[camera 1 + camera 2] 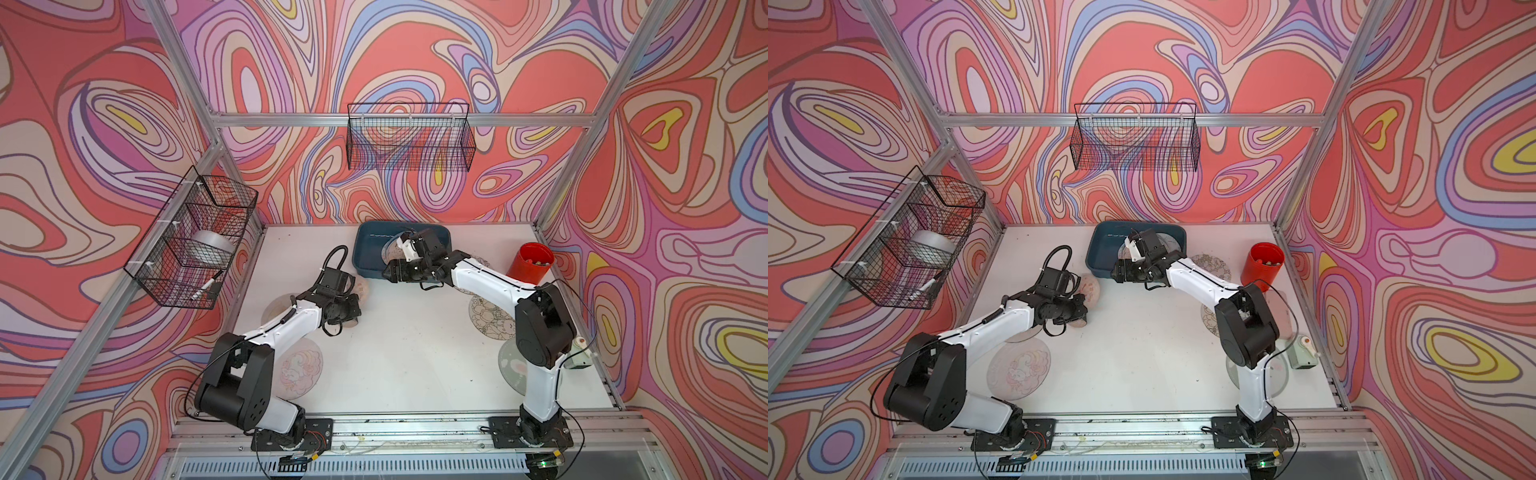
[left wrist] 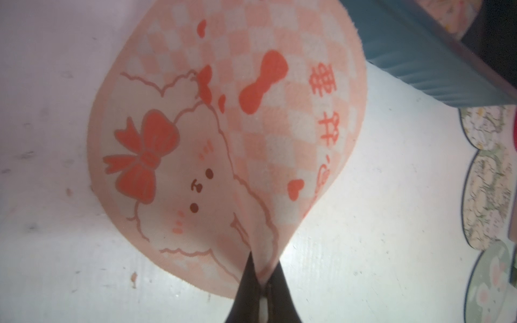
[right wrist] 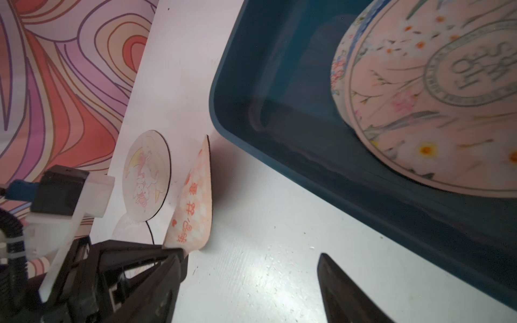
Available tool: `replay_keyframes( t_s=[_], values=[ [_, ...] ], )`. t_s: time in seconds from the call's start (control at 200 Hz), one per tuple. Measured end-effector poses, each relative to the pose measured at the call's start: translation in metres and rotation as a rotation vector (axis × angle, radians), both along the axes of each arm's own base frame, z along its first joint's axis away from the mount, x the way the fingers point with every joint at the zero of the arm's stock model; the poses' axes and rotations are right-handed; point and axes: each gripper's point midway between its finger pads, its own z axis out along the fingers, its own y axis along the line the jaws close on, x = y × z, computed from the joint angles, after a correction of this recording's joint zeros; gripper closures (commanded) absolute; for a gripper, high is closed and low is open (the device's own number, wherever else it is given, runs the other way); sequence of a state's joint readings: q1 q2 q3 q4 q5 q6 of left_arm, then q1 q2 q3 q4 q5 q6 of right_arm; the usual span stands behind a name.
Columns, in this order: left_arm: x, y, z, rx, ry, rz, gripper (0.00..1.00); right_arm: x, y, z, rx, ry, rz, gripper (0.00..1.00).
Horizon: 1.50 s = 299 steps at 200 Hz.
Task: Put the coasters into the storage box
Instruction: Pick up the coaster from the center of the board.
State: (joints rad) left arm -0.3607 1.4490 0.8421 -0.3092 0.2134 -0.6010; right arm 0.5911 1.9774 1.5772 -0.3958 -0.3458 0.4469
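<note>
Left claw (image 2: 264, 270) pinched shut, arm folded low; right claw (image 1: 388, 273) spread wide, arm outstretched.

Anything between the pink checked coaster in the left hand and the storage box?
No. Only a narrow strip of bare white table lies between the pink checked coaster and the storage box, as the right wrist view shows.

1. Walls (image 1: 415, 50): back + both sides covered w/ swirly print, red, pink, lilac, blue, bits of yellow
2. Frame (image 1: 291, 119): silver metal bars along back wall & up the corners
3. Back basket (image 1: 409, 137): black wire, hung on the back bar
4. Side basket (image 1: 191, 241): black wire, on left-hand bar, tilted; grey roll (image 1: 210, 247) + white pen (image 1: 206, 286) inside
5. Table (image 1: 407, 353): flat white top, some scuffs & specks
6. Front edge: metal rail (image 1: 415, 428), slotted vent strip (image 1: 395, 467) below
7. Light: bright, even; soft glare patch (image 3: 263, 276) on table in right wrist view
</note>
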Motion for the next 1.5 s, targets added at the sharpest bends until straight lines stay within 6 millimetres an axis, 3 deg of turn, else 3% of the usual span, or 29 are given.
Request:
replay_keyframes(
  t_s=[0.26,0.546,0.796,0.856,0.906,1.157,1.302,1.497],
  values=[
    [-0.01,-0.023,0.013,-0.119,-0.036,-0.025,1.0,-0.011,0.033,-0.015,0.043,0.067,0.063,0.25],
    [-0.008,-0.034,0.02,-0.184,-0.049,-0.026,1.0,-0.025,0.054,-0.025,0.061,0.117,0.107,0.43],
    [-0.005,-0.039,0.023,-0.212,-0.055,-0.023,1.0,-0.027,0.06,-0.022,0.069,0.117,0.122,0.91],
    [-0.004,-0.039,0.024,-0.214,-0.057,-0.022,1.0,-0.026,0.061,-0.02,0.072,0.114,0.119,1.0],
    [-0.004,-0.039,0.024,-0.214,-0.057,-0.022,1.0,-0.025,0.061,-0.019,0.074,0.116,0.116,1.0],
    [-0.003,-0.037,0.018,-0.198,-0.048,-0.014,0.41,-0.022,0.056,-0.021,0.036,0.091,0.103,1.0],
    [-0.002,-0.034,0.017,-0.183,-0.051,-0.002,0.3,-0.018,0.045,-0.013,-0.017,0.043,0.083,1.0],
    [-0.005,-0.026,0.013,-0.14,-0.043,0.014,0.2,0.002,0.03,0.026,-0.092,-0.105,0.028,1.0]
  ],
)
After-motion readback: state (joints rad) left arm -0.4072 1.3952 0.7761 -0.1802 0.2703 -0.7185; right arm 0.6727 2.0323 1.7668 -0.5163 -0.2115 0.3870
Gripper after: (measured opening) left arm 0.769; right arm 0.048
